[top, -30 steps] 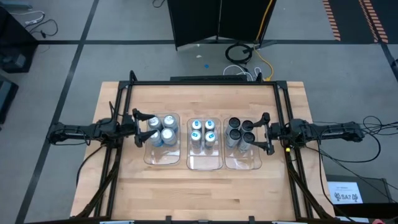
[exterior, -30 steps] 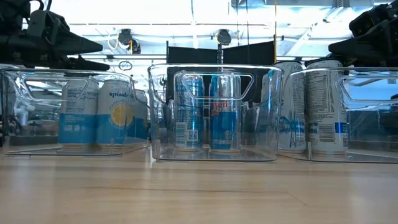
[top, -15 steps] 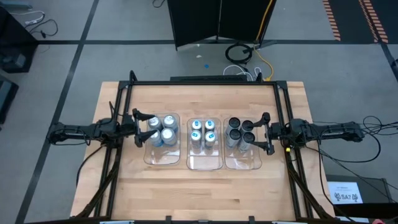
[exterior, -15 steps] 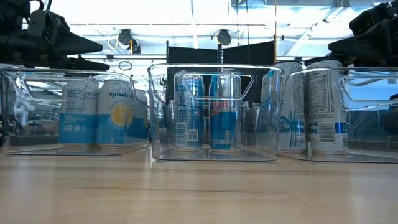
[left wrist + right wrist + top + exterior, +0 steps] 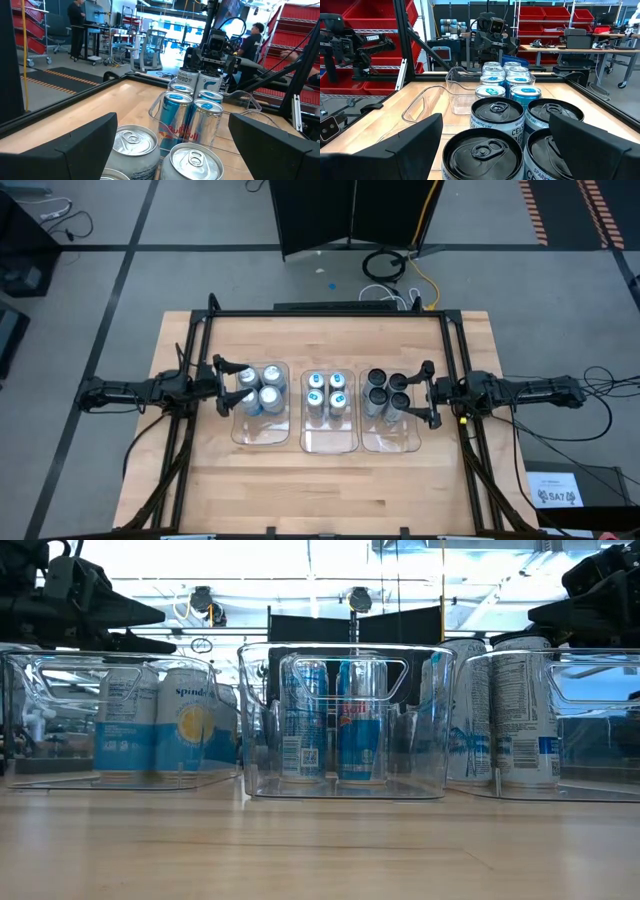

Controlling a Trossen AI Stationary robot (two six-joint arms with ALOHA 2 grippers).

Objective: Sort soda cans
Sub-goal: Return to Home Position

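Note:
Three clear bins stand in a row across the table's middle. The left bin (image 5: 262, 432) holds silver-topped soda cans (image 5: 262, 386), the middle bin (image 5: 330, 442) holds cans with blue-marked tops (image 5: 326, 391), and the right bin (image 5: 392, 443) holds dark-topped cans (image 5: 386, 390). All the cans stand upright on the bin floors, in the far half of each bin. My left gripper (image 5: 230, 388) hovers level and open over the left bin's outer end. My right gripper (image 5: 427, 393) hovers level and open at the right bin's outer end. Neither touches a can.
Black frame rails (image 5: 320, 313) run along the table's far edge and both sides. Bare wood (image 5: 320, 490) stretches from the bins to the near edge. People (image 5: 250, 40) stand among shelves and benches in the room beyond the table.

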